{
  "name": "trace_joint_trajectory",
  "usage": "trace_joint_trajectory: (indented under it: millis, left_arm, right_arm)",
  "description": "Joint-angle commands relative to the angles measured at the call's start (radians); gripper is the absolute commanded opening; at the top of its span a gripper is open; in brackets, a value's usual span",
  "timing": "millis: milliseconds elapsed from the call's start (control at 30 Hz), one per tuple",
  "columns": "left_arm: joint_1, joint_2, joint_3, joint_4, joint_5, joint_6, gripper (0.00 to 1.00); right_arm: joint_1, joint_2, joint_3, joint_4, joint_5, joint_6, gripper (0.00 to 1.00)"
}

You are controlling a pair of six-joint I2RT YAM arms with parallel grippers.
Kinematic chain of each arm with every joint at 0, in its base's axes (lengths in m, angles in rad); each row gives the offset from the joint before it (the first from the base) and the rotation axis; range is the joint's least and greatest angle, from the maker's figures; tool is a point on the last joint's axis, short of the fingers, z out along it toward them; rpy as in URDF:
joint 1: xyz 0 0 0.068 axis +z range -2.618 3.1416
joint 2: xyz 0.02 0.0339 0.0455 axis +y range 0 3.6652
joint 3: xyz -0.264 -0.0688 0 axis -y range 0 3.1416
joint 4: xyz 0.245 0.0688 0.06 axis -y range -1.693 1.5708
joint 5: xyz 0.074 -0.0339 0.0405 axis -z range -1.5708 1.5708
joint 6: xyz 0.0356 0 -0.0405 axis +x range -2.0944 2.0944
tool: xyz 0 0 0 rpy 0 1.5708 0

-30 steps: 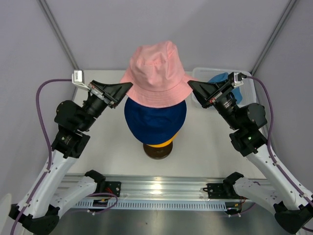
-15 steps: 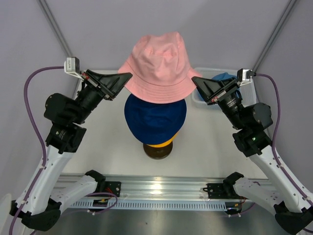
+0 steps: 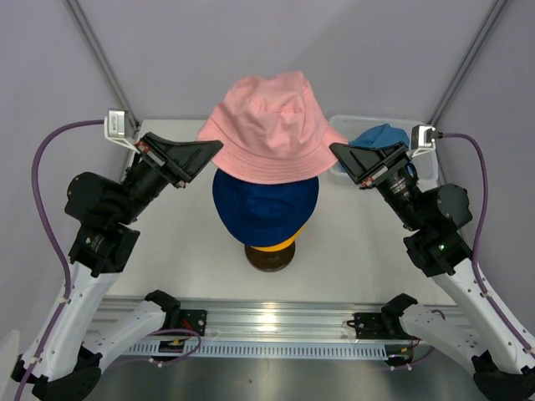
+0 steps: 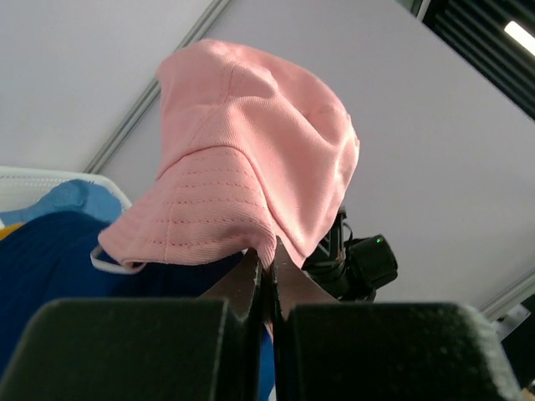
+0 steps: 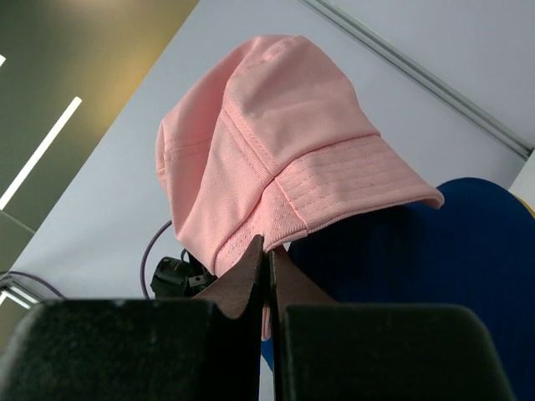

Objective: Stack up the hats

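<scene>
Pink hat (image 3: pixel 267 125): soft ribbed cloth, dented crown, stitched floppy brim. Centre of frame, held up over navy hat (image 3: pixel 266 205), stretched between both end effectors; touching it or apart, not clear. Left end effector (image 3: pixel 220 145) pinched fully closed on brim's left edge; right end effector (image 3: pixel 333 149) likewise clamped on right edge. Below navy hat, only a sliver of yellow hat (image 3: pixel 269 245) and dark base (image 3: pixel 269 262) showing. Sky blue hat (image 3: pixel 380 135) at upper right in white basket (image 3: pixel 428 163), partly hidden behind right end effector.
</scene>
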Motion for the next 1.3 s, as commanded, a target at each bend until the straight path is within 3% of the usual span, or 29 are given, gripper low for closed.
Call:
trace_joint_trajectory:
  millis: [0,267,433,600,1033,1267]
  left_arm:
    - [-0.001,-0.072,-0.06,0.011,0.048,0.063,0.01]
    - [-0.003,-0.244,-0.228,-0.058,0.039,0.061,0.02]
    - [-0.003,-0.301,-0.263,-0.09,0.042,0.047,0.04]
    - [-0.004,-0.262,-0.208,-0.079,0.096,-0.006,0.04]
    - [-0.003,-0.204,-0.199,-0.006,0.145,-0.278,0.05]
    - [-0.004,-0.227,-0.192,-0.047,0.162,-0.278,0.06]
  right_arm:
    - [0.002,-0.041,-0.031,-0.007,-0.019,-0.036,0.0]
    - [0.003,-0.104,-0.086,-0.079,-0.173,-0.05,0.0]
    - [0.005,-0.133,-0.09,-0.104,-0.18,-0.051,0.0]
    - [0.005,-0.108,-0.003,-0.096,-0.131,0.004,0.0]
    - [0.003,0.013,0.147,-0.087,-0.191,0.173,0.0]
    - [0.003,-0.039,0.149,-0.15,-0.16,0.148,0.0]
